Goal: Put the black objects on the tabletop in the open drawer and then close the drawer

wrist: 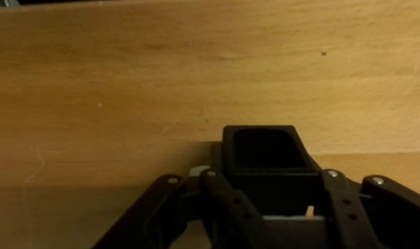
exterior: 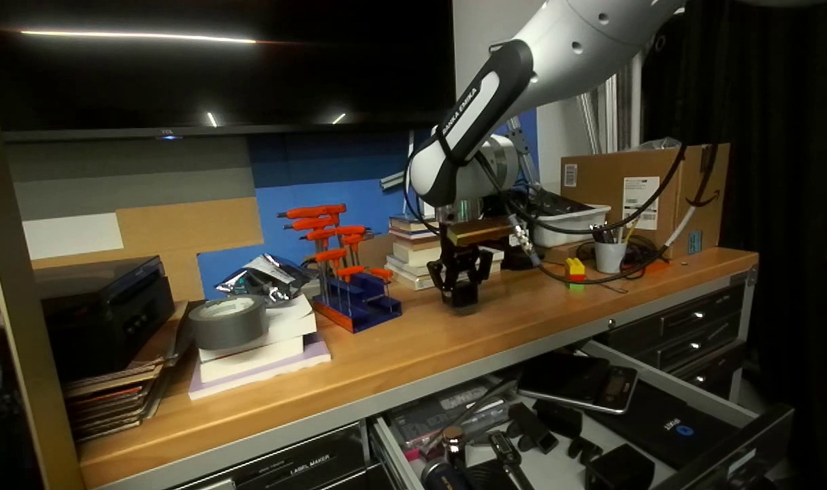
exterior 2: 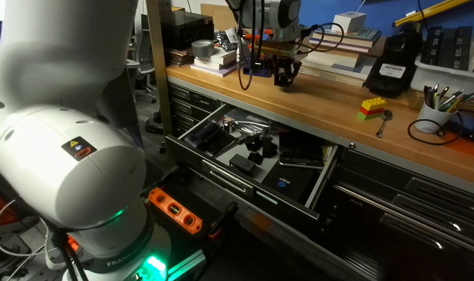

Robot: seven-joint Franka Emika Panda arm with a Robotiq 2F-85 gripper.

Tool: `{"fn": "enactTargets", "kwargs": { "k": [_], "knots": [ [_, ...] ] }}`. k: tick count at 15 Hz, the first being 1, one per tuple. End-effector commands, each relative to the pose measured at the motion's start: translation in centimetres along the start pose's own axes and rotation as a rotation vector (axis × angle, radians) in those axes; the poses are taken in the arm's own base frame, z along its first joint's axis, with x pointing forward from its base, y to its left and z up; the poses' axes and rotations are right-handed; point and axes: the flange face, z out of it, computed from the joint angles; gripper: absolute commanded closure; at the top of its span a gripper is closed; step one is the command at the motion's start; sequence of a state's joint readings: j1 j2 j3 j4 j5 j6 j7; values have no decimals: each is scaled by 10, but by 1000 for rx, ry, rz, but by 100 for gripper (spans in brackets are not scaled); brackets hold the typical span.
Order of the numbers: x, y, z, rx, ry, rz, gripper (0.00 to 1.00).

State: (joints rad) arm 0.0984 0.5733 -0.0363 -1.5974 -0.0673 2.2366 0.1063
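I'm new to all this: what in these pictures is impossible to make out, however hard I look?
Sides of the black block: wrist view, partly covered by the tool.
Whether its dark middle is hollow: wrist view, lost in shadow.
What lies under the clutter in the drawer: both exterior views, hidden by that clutter.
Upper part of the robot arm: both exterior views, cut off by the top edge.
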Motion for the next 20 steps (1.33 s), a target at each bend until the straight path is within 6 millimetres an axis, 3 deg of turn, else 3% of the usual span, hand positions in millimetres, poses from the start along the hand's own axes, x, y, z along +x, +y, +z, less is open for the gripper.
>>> {"fn": "enactTargets", "kwargs": {
  "k": [1, 4, 8, 16, 20],
  "knots": [
    [-52, 7, -33, 69, 17, -33, 75],
    [-85, 14, -43, 118, 50, -19, 75],
    [-141, 23, -36, 177, 62, 4, 75],
    [-291, 21, 15, 219, -69, 22, 75],
    [-326, 6, 45, 185, -70, 23, 75]
  ]
}}
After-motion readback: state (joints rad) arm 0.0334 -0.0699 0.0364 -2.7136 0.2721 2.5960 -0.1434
